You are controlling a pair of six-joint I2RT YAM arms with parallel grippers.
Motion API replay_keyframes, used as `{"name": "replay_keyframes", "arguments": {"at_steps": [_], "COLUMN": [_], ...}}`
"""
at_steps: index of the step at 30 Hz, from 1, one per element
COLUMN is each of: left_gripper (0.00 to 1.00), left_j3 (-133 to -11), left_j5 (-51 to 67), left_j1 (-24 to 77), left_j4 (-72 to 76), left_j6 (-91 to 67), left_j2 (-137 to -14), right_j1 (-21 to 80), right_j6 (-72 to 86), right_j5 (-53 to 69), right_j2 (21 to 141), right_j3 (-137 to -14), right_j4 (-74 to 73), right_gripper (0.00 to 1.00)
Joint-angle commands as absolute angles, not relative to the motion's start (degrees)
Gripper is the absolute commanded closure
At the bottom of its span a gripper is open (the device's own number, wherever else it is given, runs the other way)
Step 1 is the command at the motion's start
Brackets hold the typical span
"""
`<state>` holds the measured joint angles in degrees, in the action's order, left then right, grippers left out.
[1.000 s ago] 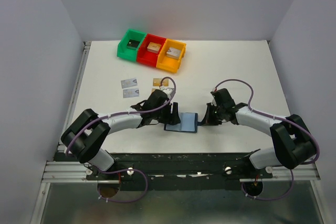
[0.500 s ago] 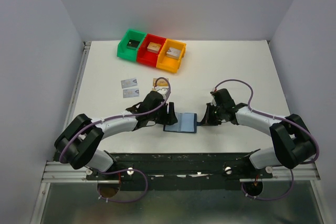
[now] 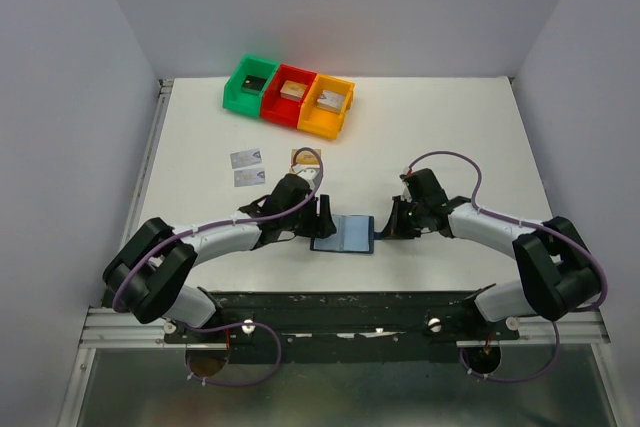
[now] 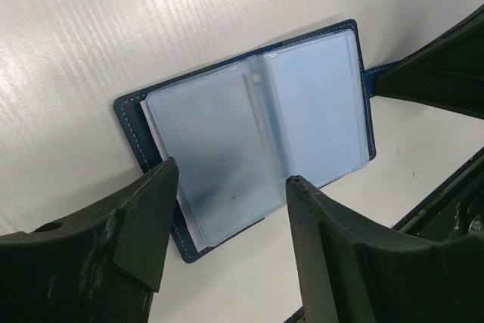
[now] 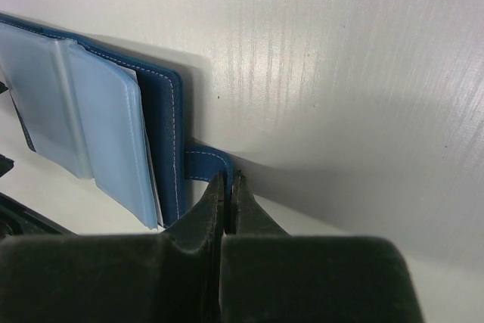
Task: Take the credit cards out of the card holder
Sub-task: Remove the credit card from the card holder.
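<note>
My left claw [image 4: 227, 213] is partly open, hanging just over the open card holder [image 4: 253, 122], which lies at the near edge of the table [image 3: 450, 127]. My right claw [image 5: 228, 187] is pinched tight on the holder's strap [image 5: 204, 163]. I count two silver cards [image 3: 245, 158] and two tan cards partly hidden by my left arm [image 3: 230, 232]. Three bins [image 3: 288, 97] sit far back.

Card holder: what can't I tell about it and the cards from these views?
- Pockets of the card holder, left wrist view: frosted, so it is unclear whether a card is inside.
- Part of its left edge, same view: hidden behind the left gripper.
- Tip of the strap tab, right wrist view: buried between the right gripper's shut jaws.
- Cards on the table, top view: the left arm covers some, so the count is unclear.
</note>
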<state>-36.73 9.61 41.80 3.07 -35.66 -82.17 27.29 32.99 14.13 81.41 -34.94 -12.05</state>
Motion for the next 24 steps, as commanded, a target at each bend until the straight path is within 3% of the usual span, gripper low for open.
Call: {"name": "replay_keyframes", "arguments": {"at_steps": [1, 12, 24], "left_gripper": [0.29, 0.29, 0.29], "left_j3": [-35.68, -35.51, -38.49], "left_j5": [7.12, 6.85, 15.11], "left_j1": [41.66, 41.66, 41.57], "left_j4": [1.93, 1.40, 4.48], "left_j6": [-36.30, -36.74, -34.72], "left_j2": [-81.30, -82.18, -87.71], "right_j1": [27.07, 27.07, 27.07], "right_j6": [33.22, 33.40, 33.66], "right_j5": [14.77, 15.03, 16.26], "right_j2": [82.53, 82.18, 82.53], "right_j3": [-34.10, -33.49, -33.14], "right_j4": [-11.25, -10.72, -9.93], "right_gripper": [1.00, 1.00, 1.00]}}
